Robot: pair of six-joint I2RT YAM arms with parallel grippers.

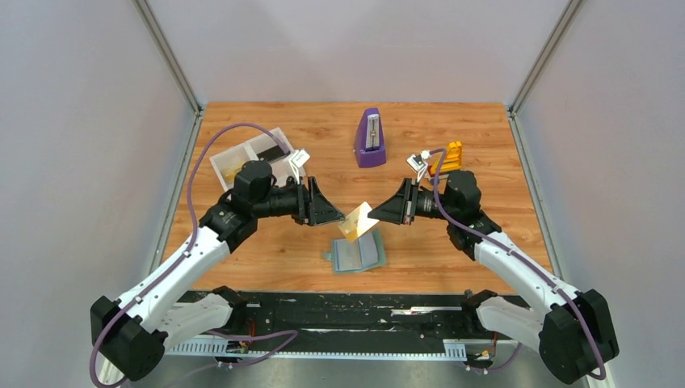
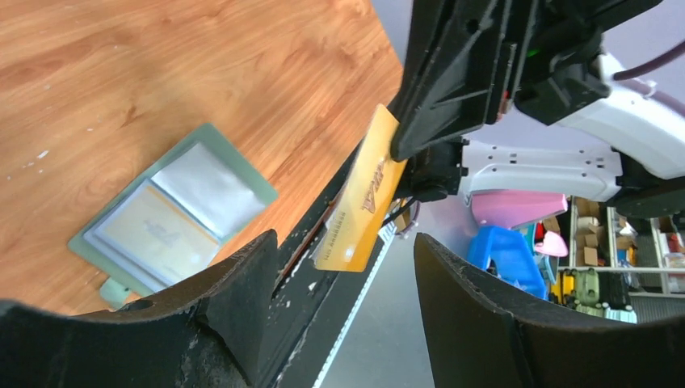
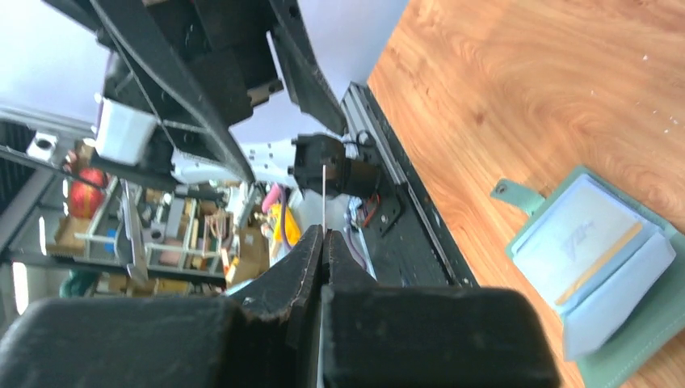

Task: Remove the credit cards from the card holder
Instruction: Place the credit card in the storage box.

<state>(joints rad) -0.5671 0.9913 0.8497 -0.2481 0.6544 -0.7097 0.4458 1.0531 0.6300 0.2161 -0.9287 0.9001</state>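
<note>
Gold card [image 2: 361, 202] pinched in right hand [image 2: 400, 149] — left hand [image 2: 343, 242] spread wide, card holder [image 2: 174, 214] open on table [image 2: 161, 65]

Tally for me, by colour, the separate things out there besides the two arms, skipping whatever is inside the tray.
Gold: 1, the credit card, held up in the air
Teal: 1, the card holder, lying open
Purple: 1, a wedge-shaped object
White: 1, the tray
Orange-yellow: 1, a small object
Total: 5
</note>
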